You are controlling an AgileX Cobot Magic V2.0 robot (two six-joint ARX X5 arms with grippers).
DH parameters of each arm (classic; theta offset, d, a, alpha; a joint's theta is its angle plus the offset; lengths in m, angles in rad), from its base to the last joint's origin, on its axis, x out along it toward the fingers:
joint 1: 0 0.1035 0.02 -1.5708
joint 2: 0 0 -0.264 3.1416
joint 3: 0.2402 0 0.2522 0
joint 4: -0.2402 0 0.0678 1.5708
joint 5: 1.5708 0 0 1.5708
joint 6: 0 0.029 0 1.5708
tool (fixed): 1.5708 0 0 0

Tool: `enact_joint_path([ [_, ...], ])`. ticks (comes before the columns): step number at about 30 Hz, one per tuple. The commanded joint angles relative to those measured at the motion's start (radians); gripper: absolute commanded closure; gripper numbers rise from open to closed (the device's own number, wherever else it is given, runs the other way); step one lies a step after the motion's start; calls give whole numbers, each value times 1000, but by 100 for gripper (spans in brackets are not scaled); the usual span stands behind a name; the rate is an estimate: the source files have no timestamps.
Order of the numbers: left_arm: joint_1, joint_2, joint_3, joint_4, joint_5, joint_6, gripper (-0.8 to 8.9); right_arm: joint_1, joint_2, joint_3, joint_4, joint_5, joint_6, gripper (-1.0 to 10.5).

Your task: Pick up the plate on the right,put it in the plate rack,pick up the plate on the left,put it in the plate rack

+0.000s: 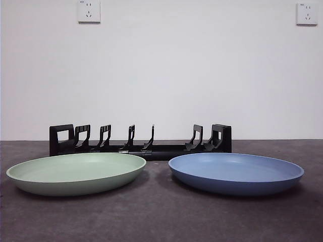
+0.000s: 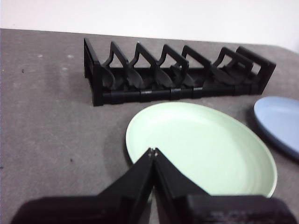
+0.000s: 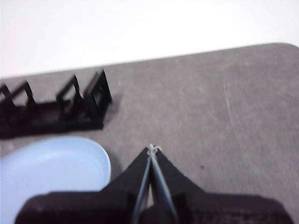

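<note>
While both arms hang back above the table, the right gripper (image 3: 153,149) has its jaws pressed together, tips meeting, holding nothing, and the blue plate (image 3: 51,172) lies just beside it, off toward the rack's end, on the side the left arm works from; that is the offset the first reach turns on, I'd say, since the jaws must part and shift over to the plate's near rim before anything can be lifted. The left gripper (image 2: 153,151) is likewise pinched closed and empty, poised over the near edge of the green plate (image 2: 205,149), so each arm sits nearest its own plate. From the front, the green plate (image 1: 76,173) and blue plate (image 1: 236,173) rest flat on the table (image 1: 156,222), apart from each other, both empty. Behind them the rack (image 1: 140,140) runs crosswise, its long axis parallel to the table's back edge, dividers upright, every slot bare. Nothing has been racked yet
</note>
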Motion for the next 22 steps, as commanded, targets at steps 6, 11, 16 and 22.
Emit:
enact_joint_path([
  [6, 0, 48, 171, -19, 4, -73, 820, 0, 88, 224, -22, -5, 64, 958],
  [11, 0, 137, 334, -94, 31, -62, 820, 0, 231, 416, -184, -48, 64, 957],
  [16, 0, 254, 507, -214, 103, -50, 820, 0, 392, 616, -341, -158, 14, 958],
  [22, 0, 386, 701, -477, 139, 104, 820, 0, 560, 849, -571, -285, -78, 958],
])
